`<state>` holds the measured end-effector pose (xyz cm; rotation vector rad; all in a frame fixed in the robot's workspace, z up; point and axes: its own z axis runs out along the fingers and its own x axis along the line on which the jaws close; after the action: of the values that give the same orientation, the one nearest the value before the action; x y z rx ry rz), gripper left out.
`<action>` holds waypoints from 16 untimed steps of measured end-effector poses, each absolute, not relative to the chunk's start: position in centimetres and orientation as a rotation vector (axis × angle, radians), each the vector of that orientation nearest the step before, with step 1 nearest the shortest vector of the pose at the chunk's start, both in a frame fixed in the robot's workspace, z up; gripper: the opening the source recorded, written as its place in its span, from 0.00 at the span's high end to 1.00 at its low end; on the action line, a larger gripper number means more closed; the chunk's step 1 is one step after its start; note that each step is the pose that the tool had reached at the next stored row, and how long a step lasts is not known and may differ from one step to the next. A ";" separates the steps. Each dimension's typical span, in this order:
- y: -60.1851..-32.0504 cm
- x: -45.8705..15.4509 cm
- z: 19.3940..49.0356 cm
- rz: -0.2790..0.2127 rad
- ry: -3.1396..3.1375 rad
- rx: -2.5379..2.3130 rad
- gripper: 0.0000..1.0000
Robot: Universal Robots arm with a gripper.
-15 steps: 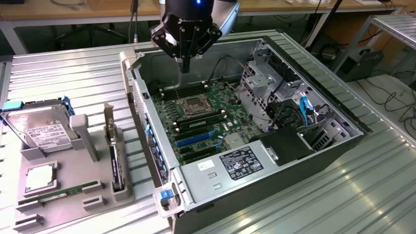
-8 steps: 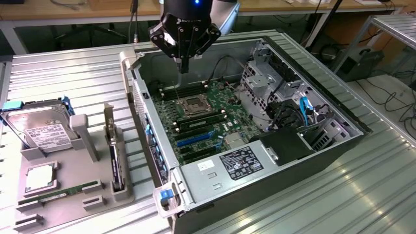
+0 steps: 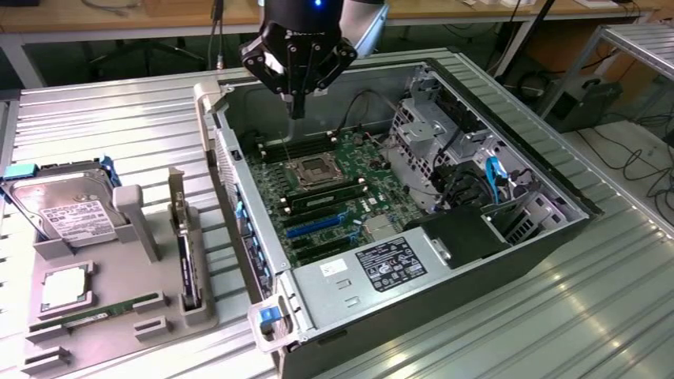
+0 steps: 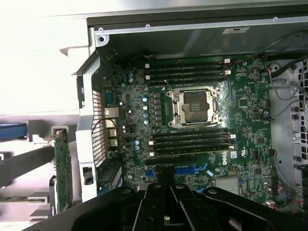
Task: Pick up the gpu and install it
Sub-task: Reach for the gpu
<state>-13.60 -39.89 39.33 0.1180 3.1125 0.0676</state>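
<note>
The gpu [image 3: 185, 251] stands on edge in a slot of the grey holder [image 3: 126, 237], on the exterior view's left beside the open computer case [image 3: 421, 260]. In the wrist view the gpu [image 4: 61, 168] appears as a thin green card edge outside the case wall. My gripper [image 3: 298, 109] hangs above the far end of the case, over the motherboard [image 3: 331, 189], with its fingers shut together and nothing between them. The wrist view has the gripper [image 4: 164, 177] over the blue expansion slots [image 4: 190, 169], well apart from the gpu.
The holder also carries a hard drive [image 3: 63, 209], a processor chip [image 3: 65, 288] and a memory stick [image 3: 97, 314]. Inside the case are the processor socket [image 3: 316, 170], a drive cage [image 3: 427, 150], cables [image 3: 495, 178] and a power supply [image 3: 390, 264]. Everything rests on a ribbed metal table [image 3: 116, 118].
</note>
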 end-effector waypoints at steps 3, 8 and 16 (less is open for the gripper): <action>-39.9 -13.7 39.3 0.068 3.112 0.118 0.89; -39.9 -13.9 39.3 0.068 3.112 0.118 0.89; -39.9 -14.4 39.3 0.068 3.112 0.118 0.89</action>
<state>-14.39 -39.90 39.33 0.1179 3.1124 0.0677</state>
